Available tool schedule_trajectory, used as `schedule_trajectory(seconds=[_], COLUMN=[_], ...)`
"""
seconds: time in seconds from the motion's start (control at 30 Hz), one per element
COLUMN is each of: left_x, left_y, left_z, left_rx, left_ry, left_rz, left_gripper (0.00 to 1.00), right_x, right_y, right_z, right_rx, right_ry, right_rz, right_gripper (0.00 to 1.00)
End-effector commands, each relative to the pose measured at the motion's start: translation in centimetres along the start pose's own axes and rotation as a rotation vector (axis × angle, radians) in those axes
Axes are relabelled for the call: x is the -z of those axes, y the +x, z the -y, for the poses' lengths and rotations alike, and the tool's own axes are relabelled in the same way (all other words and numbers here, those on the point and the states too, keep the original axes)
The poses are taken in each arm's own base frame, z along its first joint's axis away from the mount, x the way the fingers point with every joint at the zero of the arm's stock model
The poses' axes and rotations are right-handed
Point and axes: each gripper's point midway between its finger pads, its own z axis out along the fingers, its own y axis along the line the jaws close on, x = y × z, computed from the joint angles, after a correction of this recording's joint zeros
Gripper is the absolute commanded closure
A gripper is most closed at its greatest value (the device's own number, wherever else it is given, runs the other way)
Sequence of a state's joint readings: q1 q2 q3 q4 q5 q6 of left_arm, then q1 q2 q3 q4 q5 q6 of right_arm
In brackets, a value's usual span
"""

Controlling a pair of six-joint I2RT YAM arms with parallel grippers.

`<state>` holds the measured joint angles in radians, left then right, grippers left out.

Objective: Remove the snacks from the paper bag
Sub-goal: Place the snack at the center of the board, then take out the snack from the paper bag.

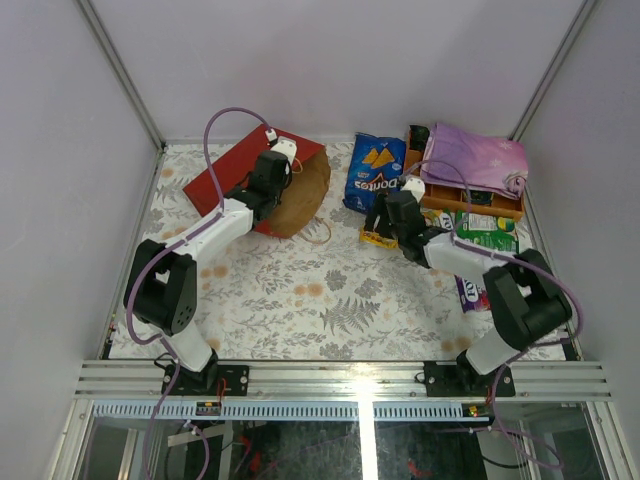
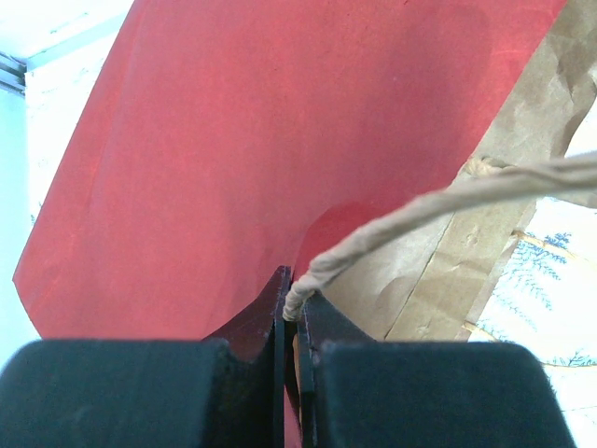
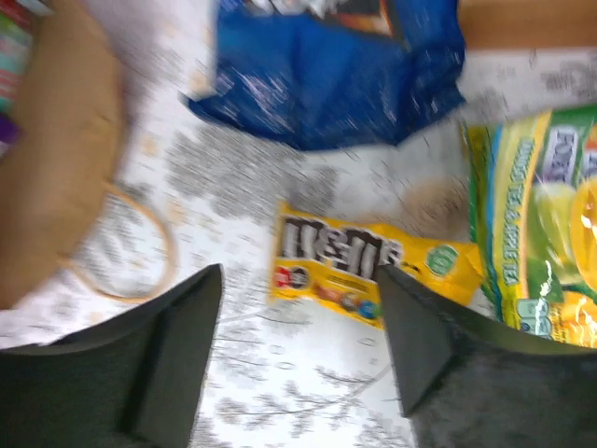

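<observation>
**A:** What is the state of the left gripper (image 2: 293, 297)?

**B:** Its jaws are closed tight on the rim of the paper bag (image 2: 233, 140). The string handle (image 2: 448, 201) comes out right at the fingertips. The bag lies on its side on the table (image 1: 330, 300), red face up and brown inside showing at the mouth.

**A:** And the right gripper (image 3: 300, 275)?

**B:** Its jaws stand wide apart with nothing between them. It hovers just above a yellow packet (image 3: 359, 261), which lies flat on the table to the right of the bag's mouth and outside the bag.

**A:** Where are the other snacks?

**B:** A blue chip bag (image 1: 373, 172) lies right of the bag's mouth, just beyond the yellow packet. A green packet (image 3: 541, 224) lies farther right of the bag, beside the yellow one. Farther from the bag again, a purple cloth (image 1: 475, 155) rests on a wooden tray (image 1: 465, 206). What is inside the bag cannot be made out.
</observation>
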<state>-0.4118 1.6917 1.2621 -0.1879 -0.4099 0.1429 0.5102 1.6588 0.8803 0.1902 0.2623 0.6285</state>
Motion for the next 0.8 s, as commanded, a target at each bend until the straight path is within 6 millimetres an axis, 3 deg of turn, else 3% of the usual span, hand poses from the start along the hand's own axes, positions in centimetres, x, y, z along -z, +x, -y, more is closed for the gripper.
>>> schedule_trajectory(seconds=[0.0,0.07,0.17,0.43,0.77], left_x=[-0.1,0.1,0.5,2.2,2.3], left_y=[-0.5,-0.6,-0.9,-1.8,-1.8], left_z=[-0.1,-0.1,-0.1,0.8,0.5], left_rx=[0.016,0.017,0.025,0.047,0.046], left_ry=[-0.016,-0.016,-0.004,0.046,0.032], left_rz=[0.012,0.016,0.028,0.079,0.088], left_gripper=[1.0,1.0,1.0,1.0,1.0], right_x=[4.4,5.5,6.7,8.5,9.5], right_y=[-7.5,-8.4,-8.8,-8.8,-8.9], right_z=[-4.2,-4.9,-6.0,-8.7,-11.3], right_rx=[-0.055,-0.059,-0.056,-0.01,0.012], right_ry=[-0.184,-0.219,-0.276,-0.389,-0.465], right_rz=[0.24,0.263,0.273,0.29,0.291], right_gripper=[0.2,0.12,0.08,0.07,0.06])
